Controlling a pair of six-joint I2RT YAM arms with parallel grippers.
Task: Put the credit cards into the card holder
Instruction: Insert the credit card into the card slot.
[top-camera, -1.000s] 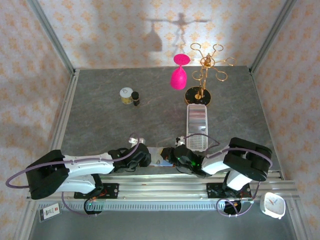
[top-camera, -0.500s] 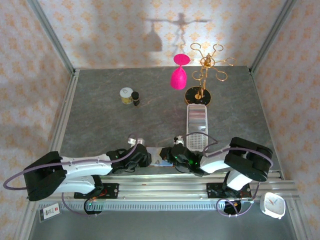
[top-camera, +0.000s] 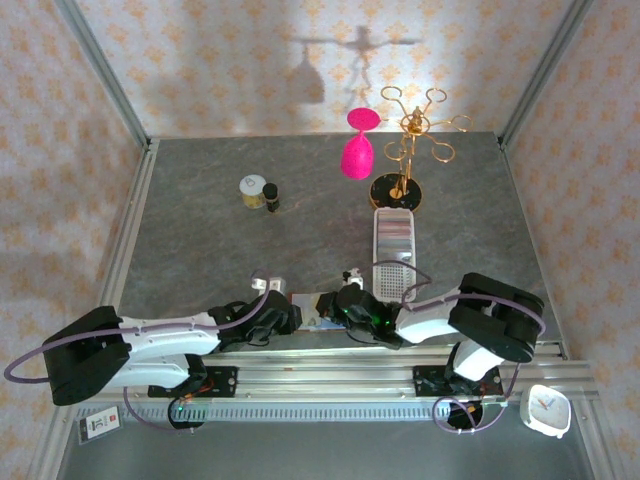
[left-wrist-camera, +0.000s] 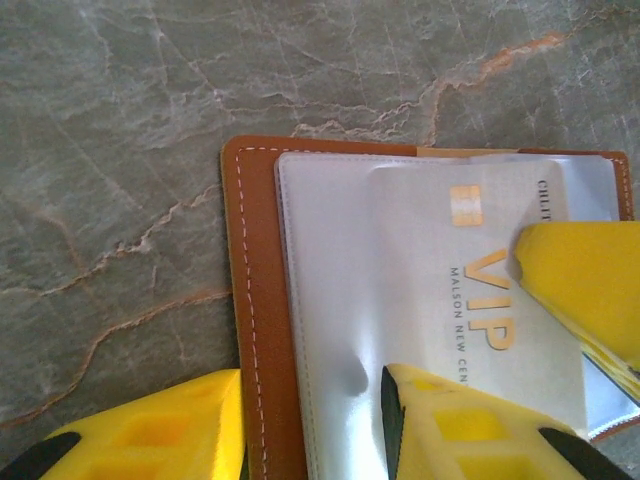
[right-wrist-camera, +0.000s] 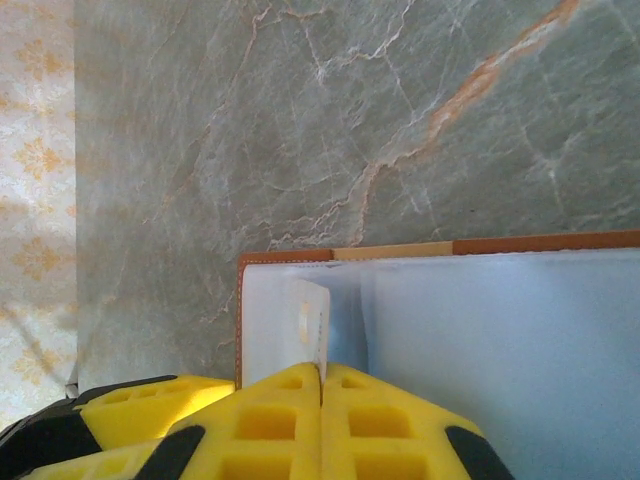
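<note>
Right wrist: right end effector (right-wrist-camera: 322, 400) pinches credit card (right-wrist-camera: 305, 325) over card holder (right-wrist-camera: 400, 248).

A robot test booth dressed as a home, patterned wallpaper panels (top-camera: 200, 60) framed by bare metal corner posts (top-camera: 100, 70), marble-look table (top-camera: 200, 240), two robot arms (top-camera: 160, 335) bolted to an aluminium rail (top-camera: 330, 380) along its near edge, pink glass (top-camera: 357, 150) and gold rack (top-camera: 405, 150) by the far edge, small white clock (top-camera: 545, 410) at the near right corner
</note>
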